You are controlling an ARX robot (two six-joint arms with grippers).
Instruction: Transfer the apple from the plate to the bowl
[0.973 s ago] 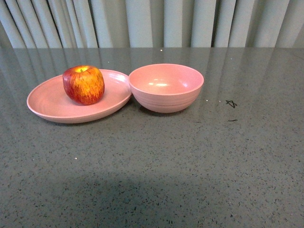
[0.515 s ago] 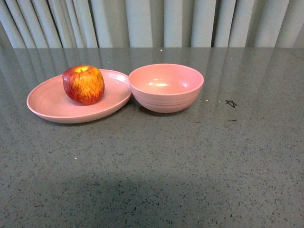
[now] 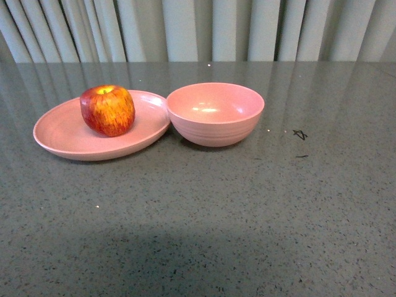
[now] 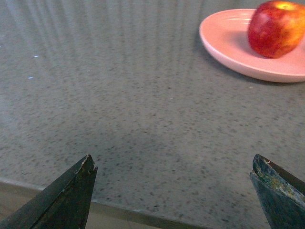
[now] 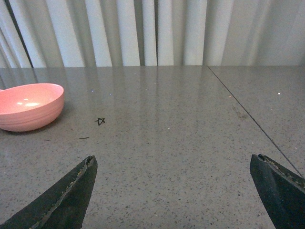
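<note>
The red apple [image 3: 107,110] with yellow streaks sits upright on the shallow pink plate [image 3: 62,136] at the left of the table. The deep pink bowl [image 3: 215,114] stands empty just right of the plate, touching its rim. Neither gripper shows in the front view. In the left wrist view my left gripper [image 4: 174,164] is open and empty above the table's near edge, far short of the plate [image 4: 228,45] and apple [image 4: 276,28]. In the right wrist view my right gripper [image 5: 174,162] is open and empty over bare table, with the bowl [image 5: 28,106] well off to one side.
The grey speckled table [image 3: 204,210] carries a small black scribble [image 3: 301,134] and a short dark mark [image 3: 302,156] right of the bowl. Pale curtains [image 3: 198,28] hang behind the table. A seam [image 5: 248,114] crosses the table in the right wrist view.
The front view has shifted very slightly, so plate, apple and bowl sit a few pixels further left. Nothing on the table has moved.
</note>
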